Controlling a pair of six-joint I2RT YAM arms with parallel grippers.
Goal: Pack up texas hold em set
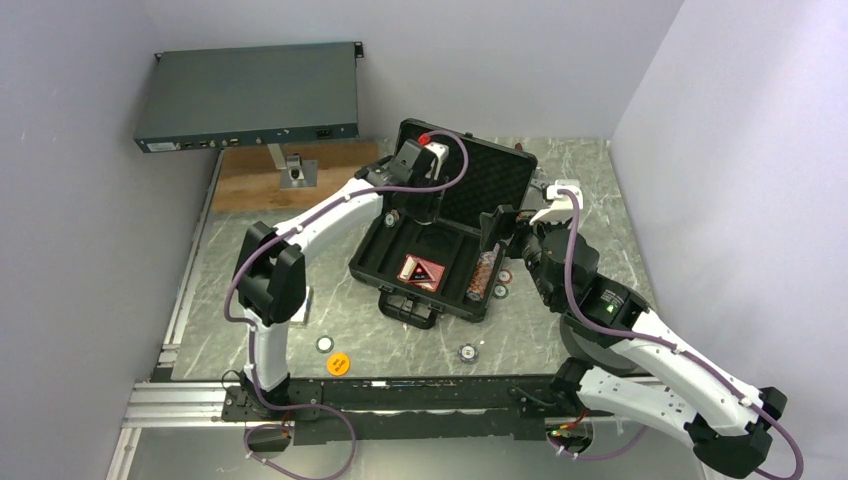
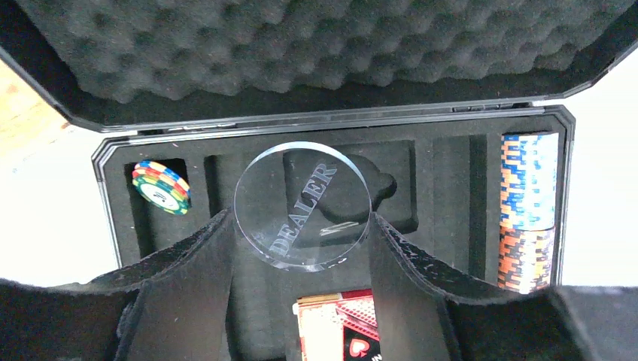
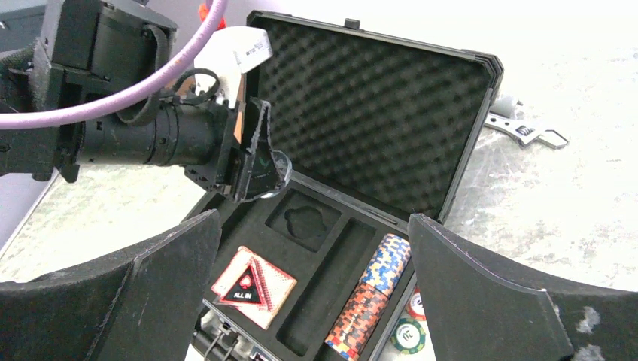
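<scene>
Left gripper (image 2: 301,252): half closed, pinching the clear round acrylic disc (image 2: 303,204), engraved DEALER, by its rim. Being round, the disc has no long axis. Its flat face is turned back toward the wrist and its lettering runs diagonally.

Beyond the fingertips lies the open black rectangular hard-plastic case (image 1: 490,180), its long axis running across the gripper from side to side. To the gripper's left, a short stack of multicoloured chips (image 2: 160,186) sits at the far end of a slot.

Dead ahead of the disc, apart from it, is the lobed foam recess (image 3: 305,219), which I judge to be the disc's seat. The left arm is the nearer one. To the right, a long row of blue and orange chips (image 2: 527,210) lies along the case's short axis.

Right gripper (image 3: 312,226): spread wide, holding nothing, standing off above that row.
</scene>
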